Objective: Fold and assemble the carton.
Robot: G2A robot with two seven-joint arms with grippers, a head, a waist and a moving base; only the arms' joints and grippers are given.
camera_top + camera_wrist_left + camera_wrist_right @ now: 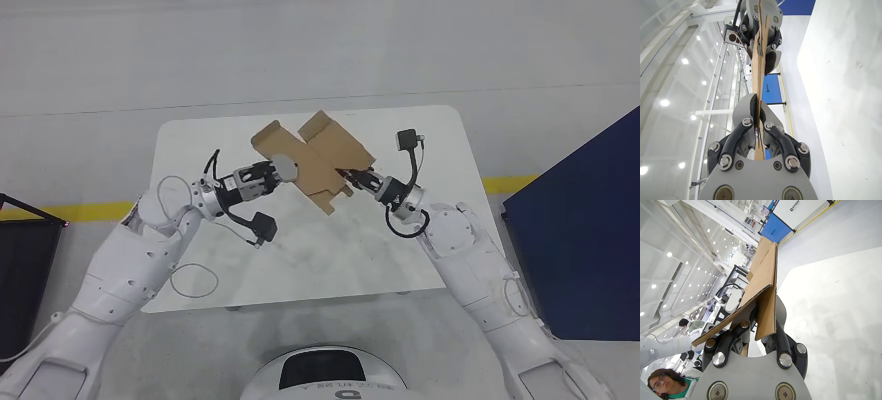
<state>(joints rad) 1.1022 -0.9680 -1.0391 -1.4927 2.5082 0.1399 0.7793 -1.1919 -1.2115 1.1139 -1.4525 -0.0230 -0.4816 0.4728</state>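
Left tool (757,111): dark rubber pads pressed together on the carton (758,79), seen edge-on here. It's thin brown corrugated board, two layers lying flat against each other, with a ragged cut edge. Metal links and bolts sit on either side of the pinch.

Right tool (761,55) clamps the opposite end of the same blank, one finger on each face.

Right wrist view: right tool (766,308) is closed on the carton (762,275). The main panel runs straight out from the grip. One flap is creased and splays off to the side, so the two make a shallow V. Matte kraft finish, fluting visible at the cut edges.

Top view: carton (318,160) is a collapsed blank, irregular outline with square flaps sticking out. It's strung between left tool (283,172) and right tool (350,181), over the far middle of the surface (430,250). I can't tell whether it touches the top. Surface is a white, smooth slab with rounded corners.
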